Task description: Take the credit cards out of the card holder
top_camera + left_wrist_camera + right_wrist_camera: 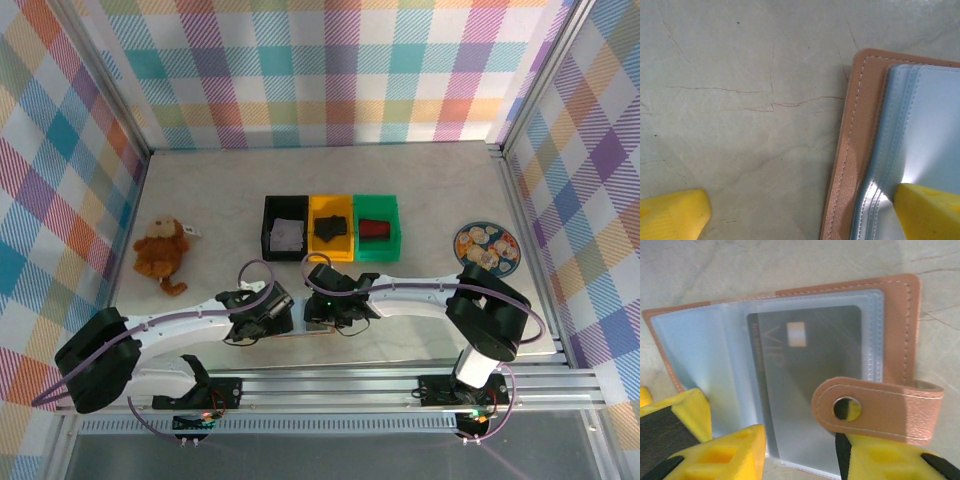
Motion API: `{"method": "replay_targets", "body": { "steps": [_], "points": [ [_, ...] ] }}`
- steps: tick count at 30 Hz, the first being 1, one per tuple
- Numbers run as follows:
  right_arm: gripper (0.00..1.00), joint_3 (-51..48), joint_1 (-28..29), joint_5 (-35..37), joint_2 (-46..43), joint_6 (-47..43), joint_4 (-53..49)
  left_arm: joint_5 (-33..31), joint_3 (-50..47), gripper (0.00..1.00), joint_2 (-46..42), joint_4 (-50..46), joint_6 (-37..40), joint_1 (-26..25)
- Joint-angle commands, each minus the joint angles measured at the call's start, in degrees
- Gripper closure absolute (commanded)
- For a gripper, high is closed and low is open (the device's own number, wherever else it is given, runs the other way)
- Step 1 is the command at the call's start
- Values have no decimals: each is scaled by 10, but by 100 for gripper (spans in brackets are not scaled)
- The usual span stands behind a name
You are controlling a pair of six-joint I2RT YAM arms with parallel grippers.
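Left claw [801,200] stands open. One yellow finger [930,210] rests on the pale blue inner page of the holder [852,150] at lower right of the left wrist frame. The other hangs over bare desk [740,100] at lower left.

Right claw [800,437] is likewise parted, with its fingers at the bottom of the right wrist frame on either side of the sleeve's lower edge. It appears to grip nothing, though contact is hard to judge there.

The holder lies open on the desk across the middle of that frame, and its strap [890,412] is draped over the right-hand finger. One dark card [810,355] marked VIP sits fully inside the clear sleeve [871,340].

In the top view both claws meet at lower centre, just below the bins [330,226].

Assessment: the holder is opened and steadied, and extraction has not yet begun. The next move calls for the left claw to keep the cover down. The right claw must then work the card toward the sleeve's mouth, pinch its edge and draw it out clear of the strap.
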Motion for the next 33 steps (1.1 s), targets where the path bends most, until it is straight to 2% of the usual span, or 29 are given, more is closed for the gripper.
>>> {"method": "replay_targets", "body": {
  "steps": [1, 4, 7, 9, 13, 20, 33],
  "points": [
    [57, -6, -4, -5, -9, -10, 12, 53, -34, 4, 48, 65, -15, -9],
    [56, 3, -4, 7, -14, -12, -12, 54, -34, 4, 51, 68, -15, -10],
    [56, 6, -5, 62, -35, 2, -66, 53, -34, 4, 47, 65, -14, -10],
    [55, 4, -6, 74, -39, -2, -77, 52, -35, 4, 46, 65, -14, -10],
    [56, 24, -7, 50, -15, -21, -90, 51, -38, 4, 45, 67, -14, -10],
    [59, 16, -7, 4, -2, -26, -38, 53, -39, 4, 50, 72, -15, -11],
    [59, 34, -7, 77, 17, 0, -123, 57, -35, 4, 65, 73, -15, -11]
  ]
}}
